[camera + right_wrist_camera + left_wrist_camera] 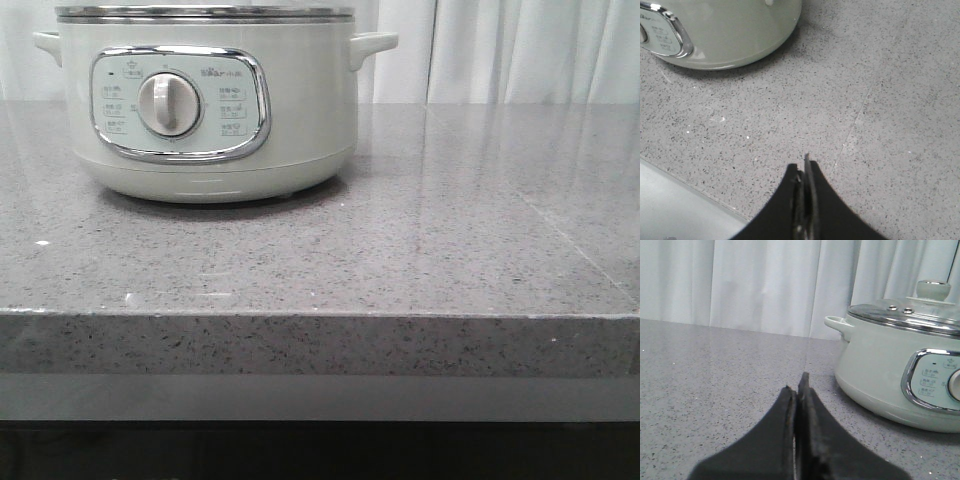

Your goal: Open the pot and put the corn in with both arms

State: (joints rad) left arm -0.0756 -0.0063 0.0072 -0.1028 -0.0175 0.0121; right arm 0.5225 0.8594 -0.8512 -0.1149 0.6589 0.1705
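Left gripper (797, 385): fingers pressed together, tips meeting, nothing between them; it hangs above bare counter (715, 380), touching nothing, with the pot (900, 375) off to one side of it and apart. Pot in front view (210, 100): sits on the left half of the grey speckled counter (450, 240), toward the back, upright, control panel (180, 103) and dial (168, 104) facing the camera. Handles stick out to either side, so its handle-to-handle line runs left-right across the table; right handle (372, 45) clear, left one too. Left wrist view shows a glass lid (910, 315) seated on the steel rim, knob (933, 289) on top; pot closed. White curtain (520, 50) behind the table. Right gripper (805, 162): fingers together, holding nothing, above the counter near its front edge, pot (730, 30) well apart from it. Corn: not visible in any view, position cannot be told.
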